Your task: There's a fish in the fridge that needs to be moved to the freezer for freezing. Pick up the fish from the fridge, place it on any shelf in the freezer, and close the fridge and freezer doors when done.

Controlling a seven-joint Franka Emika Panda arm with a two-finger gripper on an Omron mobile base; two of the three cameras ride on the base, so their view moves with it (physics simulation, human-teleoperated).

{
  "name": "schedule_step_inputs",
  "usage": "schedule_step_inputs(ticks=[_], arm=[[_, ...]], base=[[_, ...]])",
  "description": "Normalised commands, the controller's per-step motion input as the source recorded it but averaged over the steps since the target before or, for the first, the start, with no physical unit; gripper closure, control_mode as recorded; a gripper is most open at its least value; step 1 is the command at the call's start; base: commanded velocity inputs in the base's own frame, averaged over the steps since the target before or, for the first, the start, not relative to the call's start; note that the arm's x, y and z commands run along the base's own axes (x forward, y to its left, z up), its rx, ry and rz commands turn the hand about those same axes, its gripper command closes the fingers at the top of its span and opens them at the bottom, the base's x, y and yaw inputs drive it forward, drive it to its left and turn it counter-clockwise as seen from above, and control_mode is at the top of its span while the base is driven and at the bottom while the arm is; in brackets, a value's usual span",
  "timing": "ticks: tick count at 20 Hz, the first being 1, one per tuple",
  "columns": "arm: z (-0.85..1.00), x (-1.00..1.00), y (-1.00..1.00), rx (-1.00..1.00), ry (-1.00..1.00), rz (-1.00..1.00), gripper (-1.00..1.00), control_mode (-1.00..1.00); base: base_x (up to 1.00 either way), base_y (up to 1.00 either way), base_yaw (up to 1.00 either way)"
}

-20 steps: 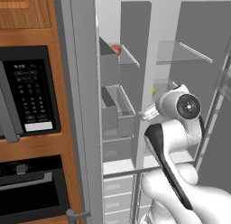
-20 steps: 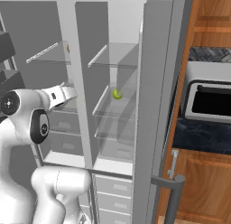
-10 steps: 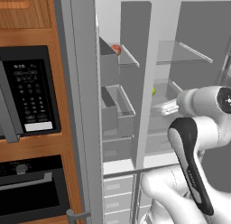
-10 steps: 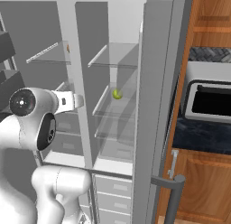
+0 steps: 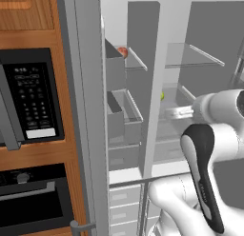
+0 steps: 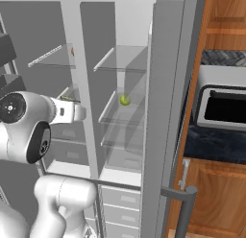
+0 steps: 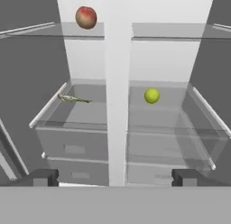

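both doors open. hand view: fingers (image 7: pixel 115 177) apart, tips at lower l and lower r of frame, nothing btwn them, clear gap ahead. white centre divider (image 7: pixel 117 83) runs top to bottom mid-frame, splitting the two sections. fish (image 7: pixel 74 99) thin, lies flat on glass shelf (image 7: pixel 76 114) l of divider, near shelf's l edge and back, well apart from fingers. red apple (image 7: pixel 86 17) upper l on higher shelf. green ball-like fruit (image 7: pixel 151 95) r of divider on shelf at same level as the fish's, mid-frame. free room above both shelves up to next glass edge. left base view: freezer door (image 5: pixel 88 116) edge upright l of centre, door bins beside it; arm (image 5: pixel 209 135) at r of frame. right base view: fridge door (image 6: pixel 166 112) edge r of centre, handle lower r; arm at l, hand (image 6: pixel 67 112) pointing in toward the shelves.
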Motion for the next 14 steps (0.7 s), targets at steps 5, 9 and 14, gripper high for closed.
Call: schedule_step_inputs(ticks=[5,9,14], arm=[[-0.21,-0.11,0.00,0.03,-0.02,-0.14,-1.00,-1.00],[-0.17,-0.41,0.00,0.00,0.00,0.00,-1.00,-1.00],[-0.19,-0.49,0.00,0.00,-0.02,0.00,-1.00,-1.00]], base=[[0.00,0.00,0.00],[0.00,0.00,0.00],[0.00,0.00,0.00]])
